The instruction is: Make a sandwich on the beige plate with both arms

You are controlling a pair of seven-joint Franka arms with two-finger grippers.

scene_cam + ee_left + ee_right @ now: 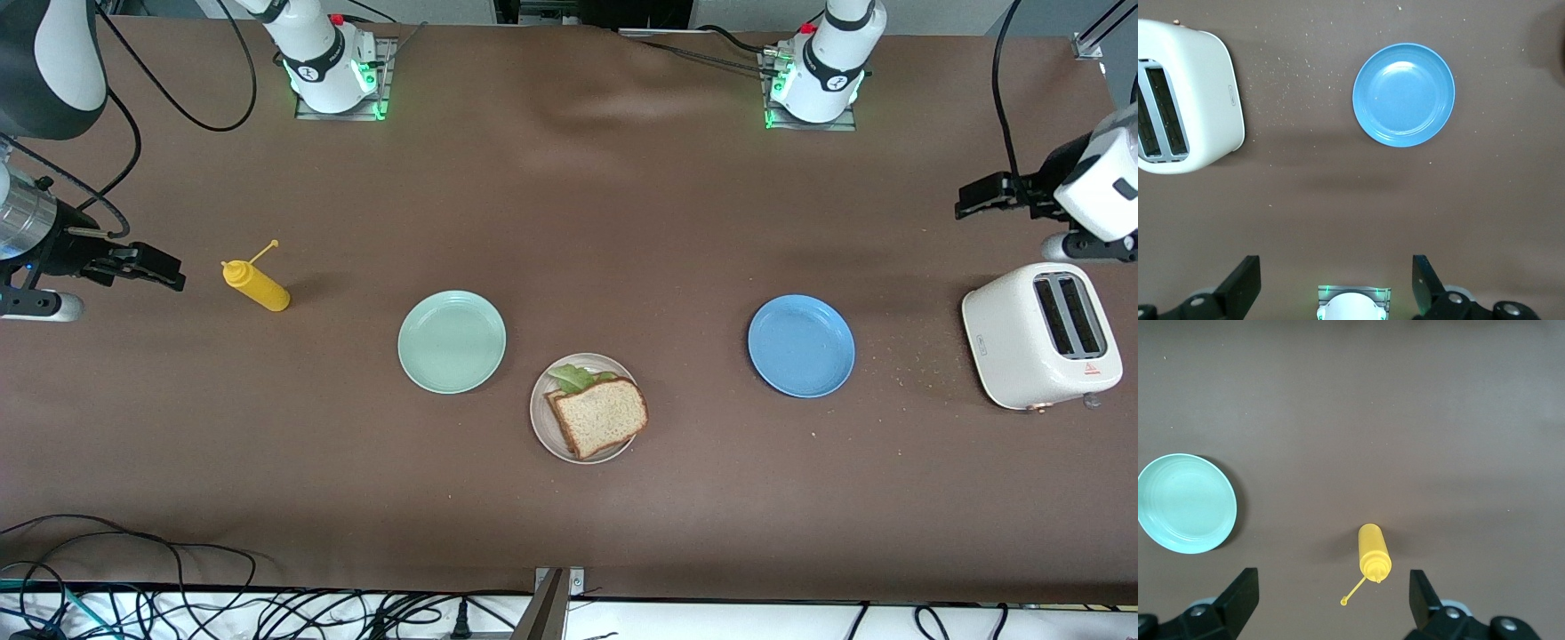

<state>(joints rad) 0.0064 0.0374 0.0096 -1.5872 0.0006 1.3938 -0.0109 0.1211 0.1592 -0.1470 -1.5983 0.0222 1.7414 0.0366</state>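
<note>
The sandwich (605, 416) lies on the beige plate (540, 418) in the middle of the table, nearer to the front camera than the other plates. Its top bread slice covers most of the plate, and green lettuce (573, 378) sticks out from under it. My left gripper (978, 197) is open and empty, up over the table at the left arm's end, close to the toaster; it also shows in the left wrist view (1335, 287). My right gripper (156, 267) is open and empty over the right arm's end of the table; it also shows in the right wrist view (1331, 600).
A mint-green plate (452, 341) and a blue plate (801, 346) sit empty on either side of the beige plate. A yellow squeeze bottle (256, 286) stands upright near the right gripper. A white toaster (1040, 336) stands at the left arm's end, with crumbs beside it.
</note>
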